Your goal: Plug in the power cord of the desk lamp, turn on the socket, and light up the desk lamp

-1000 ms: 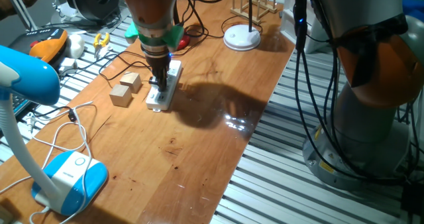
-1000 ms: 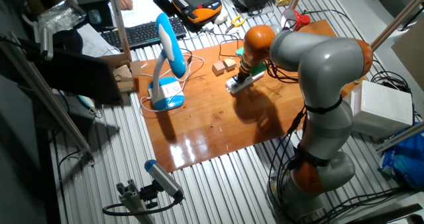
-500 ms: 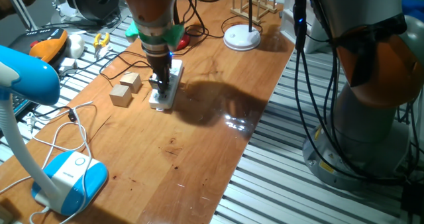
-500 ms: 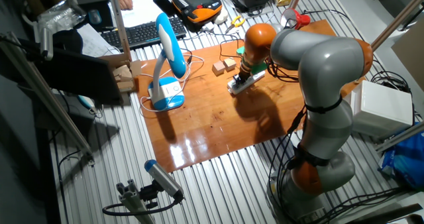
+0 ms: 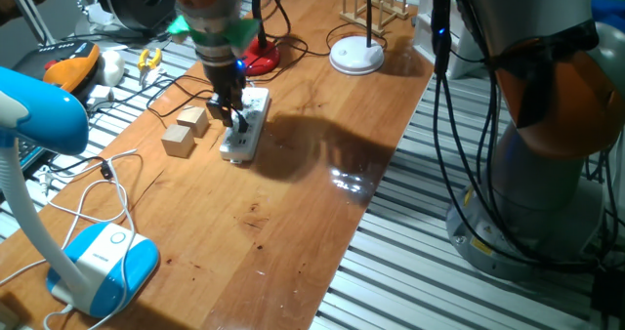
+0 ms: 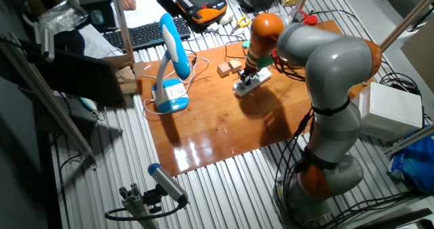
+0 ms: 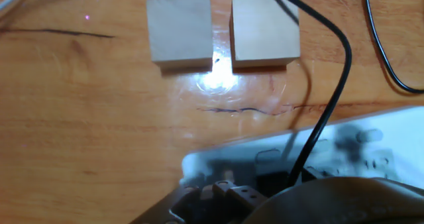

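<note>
The white socket strip (image 5: 245, 127) lies on the wooden table and also shows in the other fixed view (image 6: 251, 82) and, blurred, in the hand view (image 7: 344, 151). My gripper (image 5: 232, 111) hangs just above its middle, fingers part open. In the hand view the thin black power cord (image 7: 333, 85) runs down over the strip towards my fingers, casting a shadow on the strip. Its black plug sits in the strip. The desk lamp's red base (image 5: 262, 54) stands behind the strip; most of its stem shows beside my arm.
Two wooden blocks (image 5: 186, 130) (image 7: 222, 30) lie left of the strip. A white-disc lamp (image 5: 357, 55) stands at the back. A blue-and-white lamp (image 5: 103, 262) with a white cable stands at the front left. Tools lie off the table's left edge.
My gripper has risen from the strip's middle. The strip shifted slightly on the table.
</note>
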Available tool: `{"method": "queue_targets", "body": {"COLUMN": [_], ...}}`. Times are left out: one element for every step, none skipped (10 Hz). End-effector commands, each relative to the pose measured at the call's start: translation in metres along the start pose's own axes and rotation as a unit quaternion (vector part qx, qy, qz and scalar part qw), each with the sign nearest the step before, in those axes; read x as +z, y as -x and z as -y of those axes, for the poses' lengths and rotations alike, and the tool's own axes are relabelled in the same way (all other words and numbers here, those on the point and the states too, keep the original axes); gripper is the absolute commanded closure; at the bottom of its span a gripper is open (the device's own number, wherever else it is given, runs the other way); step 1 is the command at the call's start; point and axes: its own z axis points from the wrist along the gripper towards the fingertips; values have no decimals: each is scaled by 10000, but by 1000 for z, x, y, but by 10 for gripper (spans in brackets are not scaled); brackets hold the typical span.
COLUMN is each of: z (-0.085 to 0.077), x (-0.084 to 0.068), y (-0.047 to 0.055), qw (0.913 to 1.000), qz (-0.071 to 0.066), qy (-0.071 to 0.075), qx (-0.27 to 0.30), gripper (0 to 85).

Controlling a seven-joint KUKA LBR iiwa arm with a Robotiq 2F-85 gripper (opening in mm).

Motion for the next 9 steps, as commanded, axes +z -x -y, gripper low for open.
{"method": "queue_targets", "body": {"z": [-3, -7, -13, -19, -26, -33, -36, -35, -33], "x": [-20, -31, -37, -42, -47, -52, -52, -50, -46], "y": [0, 1, 5, 10, 15, 21, 25, 27, 31], "qw": [9999, 9997, 9988, 9978, 9963, 9938, 9889, 9859, 9830], "qz": [-73, -160, -241, -319, -304, -233, -183, -209, -153], "qy": [-84, -113, -24, -52, -76, -101, -110, -191, -368], "qx": [54, 177, 416, 585, 807, 1081, 1468, 1650, 1792], "gripper": [340, 340, 510, 510, 510, 510, 680, 850, 850]}}
